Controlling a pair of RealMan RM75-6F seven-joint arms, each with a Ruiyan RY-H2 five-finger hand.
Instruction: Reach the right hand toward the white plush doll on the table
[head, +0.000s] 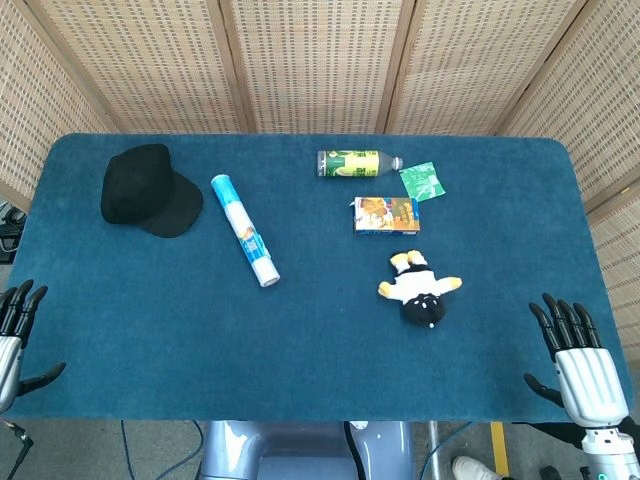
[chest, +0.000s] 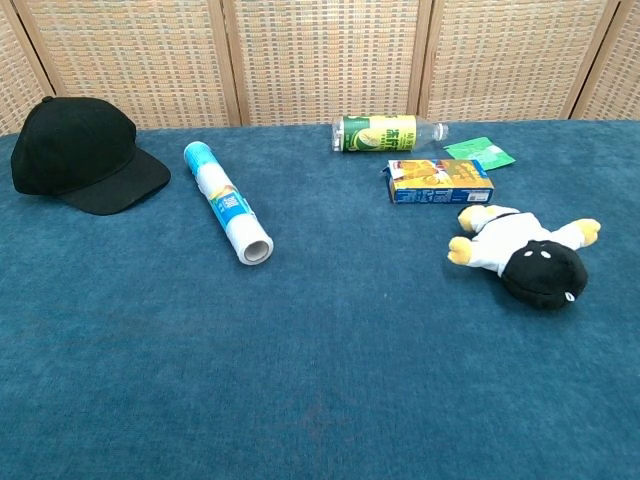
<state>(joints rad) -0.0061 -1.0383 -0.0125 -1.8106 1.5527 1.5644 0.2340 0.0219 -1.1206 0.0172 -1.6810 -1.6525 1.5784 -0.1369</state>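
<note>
From my station I see a bench (head: 150, 340) covered edge to edge in deep teal felt, its far corners rounded. Behind it stand woven wicker screens (chest: 330, 60) in pale wooden frames (chest: 228, 62), closing off both sides too. Light falls even and soft. Below the near edge, grey floor (head: 150, 450) with cables (head: 130, 445) shows

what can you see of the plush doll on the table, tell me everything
The plush doll is a small soft toy with a white body, yellow hands and feet, and a round black head with small white marks. It looks like fuzzy fabric. It lies flat on the blue table, limbs spread, head toward the robot's side, just in front of the small box without touching it. Nothing holds it; the right hand is at the table's near edge, apart from it.
</note>
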